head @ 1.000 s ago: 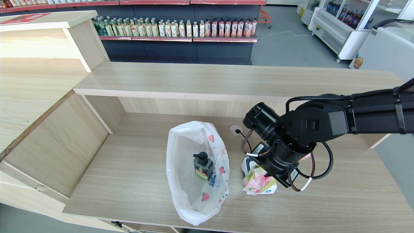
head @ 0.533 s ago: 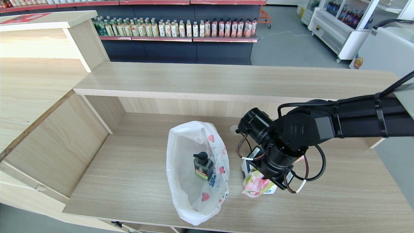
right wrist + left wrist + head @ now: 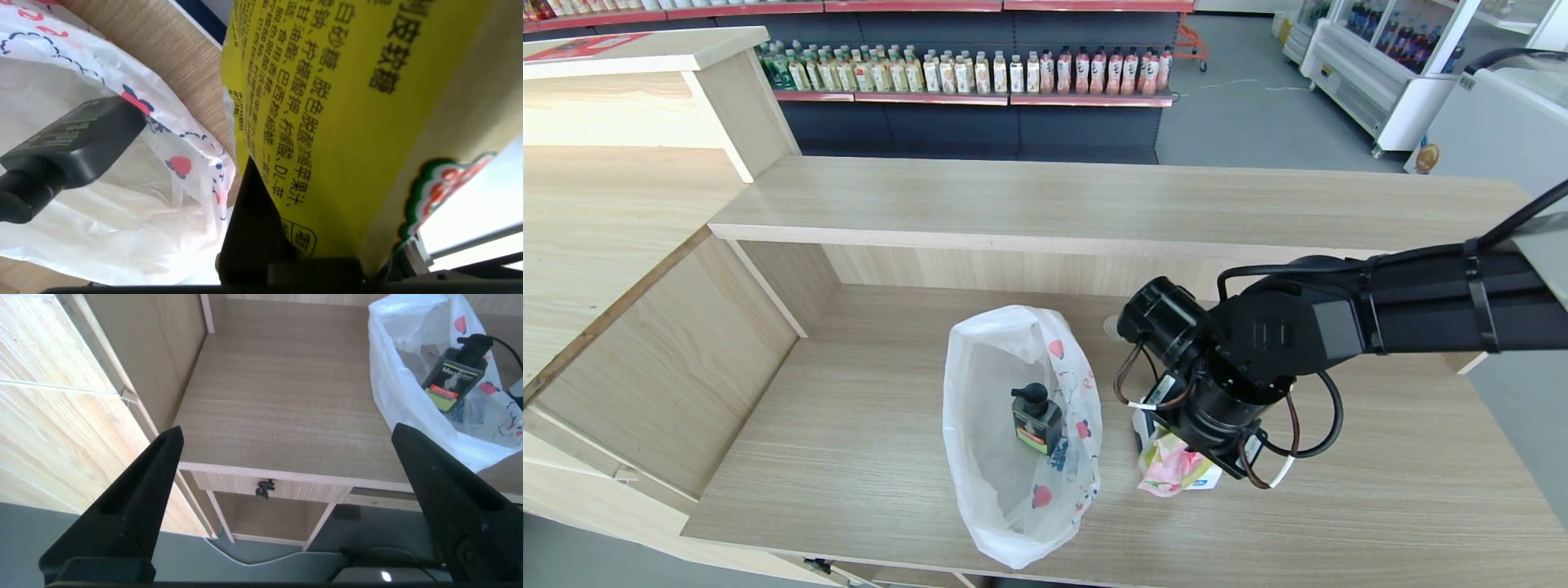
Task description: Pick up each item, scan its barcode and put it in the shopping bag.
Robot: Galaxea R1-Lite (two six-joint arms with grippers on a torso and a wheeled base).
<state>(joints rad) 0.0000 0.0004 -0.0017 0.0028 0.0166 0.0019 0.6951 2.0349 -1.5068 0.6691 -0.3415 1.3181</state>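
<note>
Snack packet [image 3: 1168, 469]: one glossy, crinkled yellow-and-pink pouch, being held close to the wood-grain counter [image 3: 849, 457], just beside the bag.
Right gripper [image 3: 1192, 453]: my jaws are clamping the packet.
Left gripper [image 3: 288, 437]: my two dark fingers are standing wide apart, holding nothing.
Shopping bag [image 3: 980, 490]: one thin, translucent white plastic sack, red-printed, lying open and cradling one squat black pump bottle [image 3: 1035, 420].

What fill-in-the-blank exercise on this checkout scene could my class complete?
1. The dark pump bottle lies inside the white ____.
2. The right hand holds the snack packet to the ____ of the bag.
3. The left hand holds nothing; its fingers are ____.

Missing words: shopping bag; right; open.
</note>
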